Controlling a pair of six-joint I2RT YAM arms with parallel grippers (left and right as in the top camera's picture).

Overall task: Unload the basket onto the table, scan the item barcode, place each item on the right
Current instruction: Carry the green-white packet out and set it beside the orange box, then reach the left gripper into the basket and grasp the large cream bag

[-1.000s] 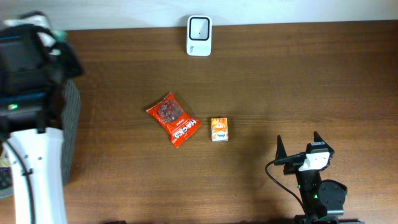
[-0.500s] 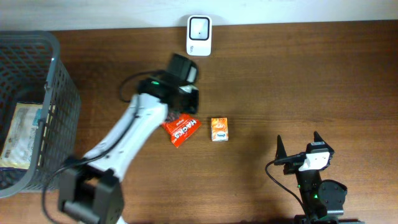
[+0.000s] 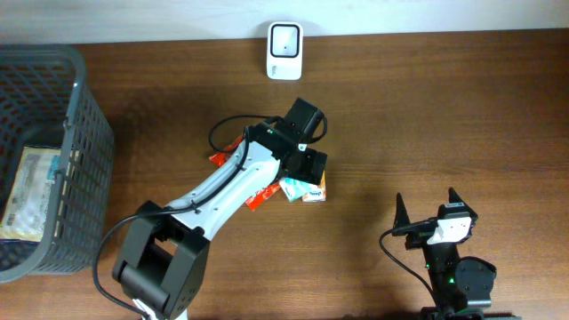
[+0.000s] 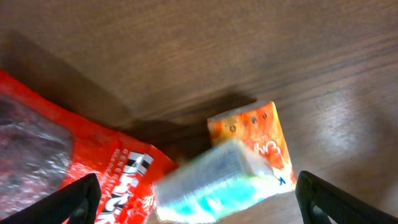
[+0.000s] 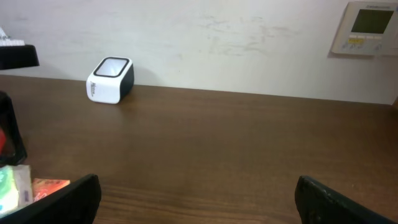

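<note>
**A:** Where is our item?

**B:** Near the centre of the desk [image 3: 444,107]. We take the pale teal carton [image 4: 217,177] for it. It shows blurred in the left wrist view, overlapping the orange box [image 4: 258,134] at that box's 8 o'clock, with the red snack bag [image 4: 68,155] at its 9 o'clock. Whether it lies flat or is dropping, we cannot tell.

**A:** Do we have hold of it?

**B:** No. The left jaws stand fully apart on either side of it, clamping nothing, and the left arm [image 3: 240,178] reaches in from 7 o'clock. The right jaws are just as wide and empty, parked at 5 o'clock. We judge that keeps them out of the way.

**A:** And the scanner?

**B:** The white scanner [image 3: 284,39] stands at 12 o'clock by the desk's far edge, window up, well apart from all 3 items. We judge the barcode has not yet met it, so a grasp and a carry toward 12 o'clock come first.

**A:** The surroundings?

**B:** A dark, matte, wood-grain desk. A grey mesh basket [image 3: 93,151] at 9 o'clock holds 1 packet [image 3: 27,196]. Behind it is a plain pale wall [image 5: 217,37] with a small control panel [image 5: 367,26].
</note>
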